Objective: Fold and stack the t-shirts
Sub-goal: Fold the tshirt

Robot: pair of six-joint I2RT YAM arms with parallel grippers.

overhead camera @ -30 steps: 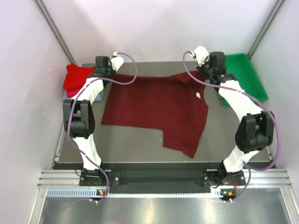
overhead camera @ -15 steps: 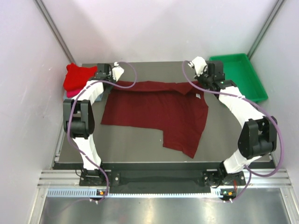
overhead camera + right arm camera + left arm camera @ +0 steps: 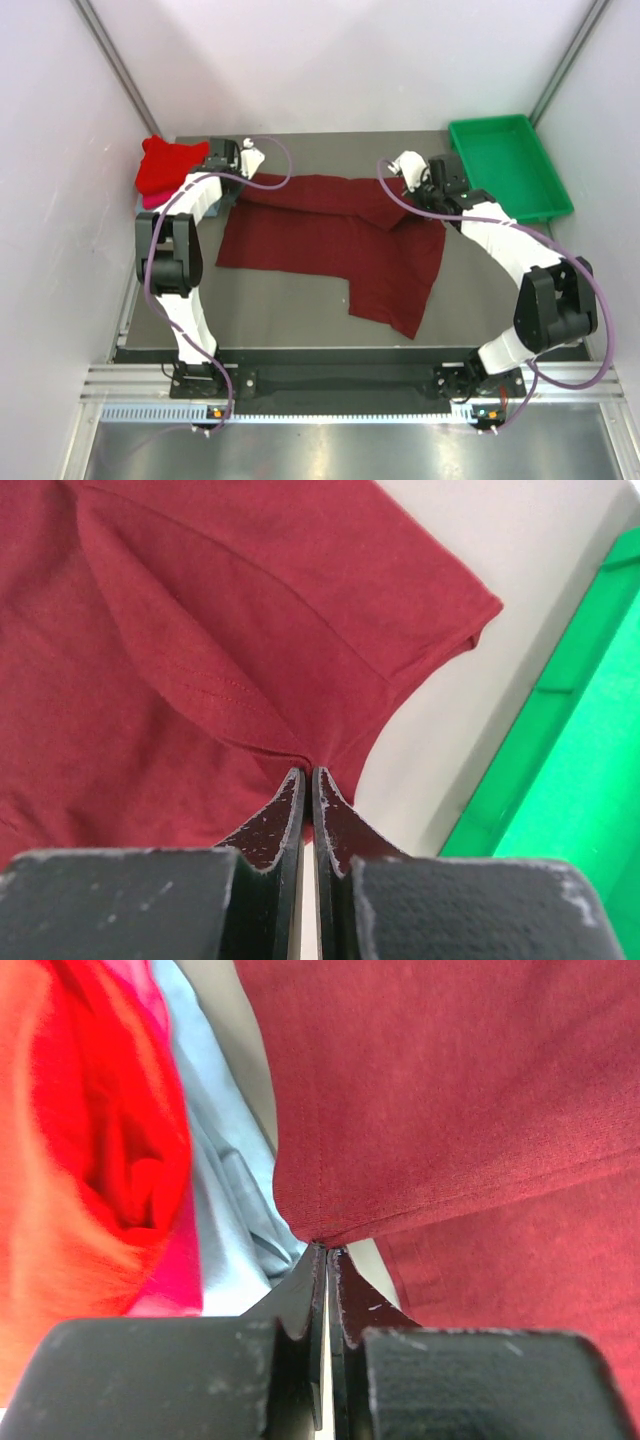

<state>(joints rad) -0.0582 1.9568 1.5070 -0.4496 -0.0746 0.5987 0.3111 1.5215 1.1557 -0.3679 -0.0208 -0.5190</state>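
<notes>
A dark maroon t-shirt [image 3: 330, 240] lies spread across the table, its far edge lifted and folded toward the near side. My left gripper [image 3: 243, 178] is shut on that edge at the far left corner; its tips [image 3: 327, 1250] pinch the maroon hem [image 3: 420, 1110]. My right gripper [image 3: 412, 200] is shut on the far right part of the same edge, pinching a fold of cloth [image 3: 305, 770] near the sleeve [image 3: 440, 610]. A pile of folded t-shirts sits at the far left: bright red [image 3: 165, 165] on top, with pink [image 3: 170, 1250] and grey-blue [image 3: 225, 1200] under it.
A green plastic tray [image 3: 508, 165] stands at the far right corner, its rim [image 3: 560, 730] close beside my right gripper. White walls enclose the table on three sides. The arms' bases stand on a rail at the near edge.
Both grippers have drawn the shirt's far edge toward the near side, the right one further and also leftward. The far strip now folds over the shirt's body; the white label is covered.
</notes>
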